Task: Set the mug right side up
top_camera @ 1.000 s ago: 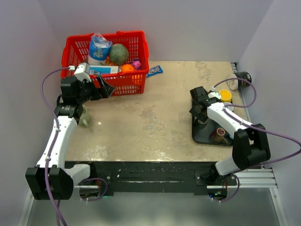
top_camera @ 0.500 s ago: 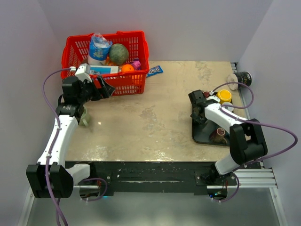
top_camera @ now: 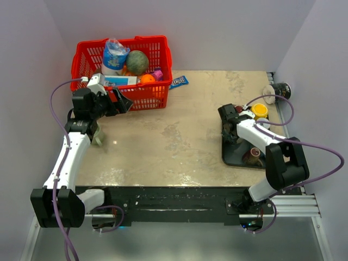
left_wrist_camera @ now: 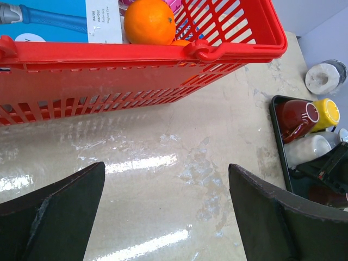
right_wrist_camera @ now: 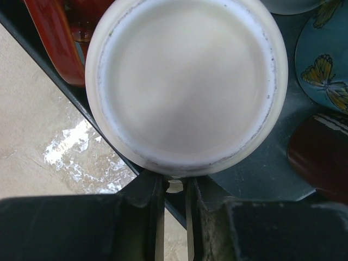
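A cream mug (right_wrist_camera: 185, 81) stands upside down on the black tray (right_wrist_camera: 274, 163), its flat base filling the right wrist view. My right gripper (right_wrist_camera: 175, 187) is at the mug's near side, shut on a pale piece of its handle. From the top view that gripper (top_camera: 231, 132) is over the tray's (top_camera: 234, 157) left part and covers the mug. The left wrist view shows the mug (left_wrist_camera: 307, 149) far off at the right. My left gripper (top_camera: 122, 103) hovers in front of the red basket with its jaws wide open (left_wrist_camera: 166, 217) and nothing between them.
The red basket (top_camera: 122, 68) at the back left holds an orange (left_wrist_camera: 149, 20), a box and a bottle. On the tray are also a dark red mug (left_wrist_camera: 296, 117), a yellow mug (top_camera: 260, 110) and a butterfly-patterned dish (right_wrist_camera: 326, 70). A dark cup (top_camera: 280, 89) lies at the back right.
My right gripper has closed its fingers on the mug's handle after lowering slightly towards the tray. The left arm has not moved.
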`<state>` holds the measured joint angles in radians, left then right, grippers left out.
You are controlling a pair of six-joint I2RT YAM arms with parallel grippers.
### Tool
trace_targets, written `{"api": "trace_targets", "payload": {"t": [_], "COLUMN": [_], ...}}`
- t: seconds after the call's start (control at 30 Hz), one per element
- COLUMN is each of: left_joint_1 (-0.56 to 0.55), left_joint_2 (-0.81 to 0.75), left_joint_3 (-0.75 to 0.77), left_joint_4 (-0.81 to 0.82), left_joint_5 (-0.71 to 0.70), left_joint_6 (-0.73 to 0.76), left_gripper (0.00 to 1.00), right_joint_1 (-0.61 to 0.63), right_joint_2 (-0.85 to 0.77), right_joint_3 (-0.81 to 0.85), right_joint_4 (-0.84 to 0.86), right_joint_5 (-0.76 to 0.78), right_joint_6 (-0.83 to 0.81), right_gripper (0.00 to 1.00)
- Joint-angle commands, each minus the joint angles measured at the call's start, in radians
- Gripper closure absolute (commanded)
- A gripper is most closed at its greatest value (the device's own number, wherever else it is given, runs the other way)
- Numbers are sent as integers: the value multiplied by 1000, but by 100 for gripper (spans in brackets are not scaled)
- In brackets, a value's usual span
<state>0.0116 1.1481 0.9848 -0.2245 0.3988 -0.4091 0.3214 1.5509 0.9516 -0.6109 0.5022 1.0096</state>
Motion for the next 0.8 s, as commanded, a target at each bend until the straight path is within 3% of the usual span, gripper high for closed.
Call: {"api": "trace_targets", "payload": {"t": [0.0,0.33,0.53,0.77], "left_joint_1": [-2,-2,-71,-174], "left_joint_2": [-4,-13,-31,-18], "left_joint_3": [5,-21,-32,-29], "left_joint_4": [48,82,112,204], "left_joint_5": [11,34,61,146], "left_joint_6": [-13,-31,-40,-31], "left_gripper": [1,1,1,1], "right_joint_1": [1,-1,-1,-1], "right_joint_2": [-26,-146,-303,-379], "right_joint_3": [26,75,147,243], "right_joint_4": [-1,-67,-139,-7], "right_joint_5": [48,-10,-158,-342], "right_joint_6": [4,0,34,-52], "right_gripper": [100,100,100,100]}}
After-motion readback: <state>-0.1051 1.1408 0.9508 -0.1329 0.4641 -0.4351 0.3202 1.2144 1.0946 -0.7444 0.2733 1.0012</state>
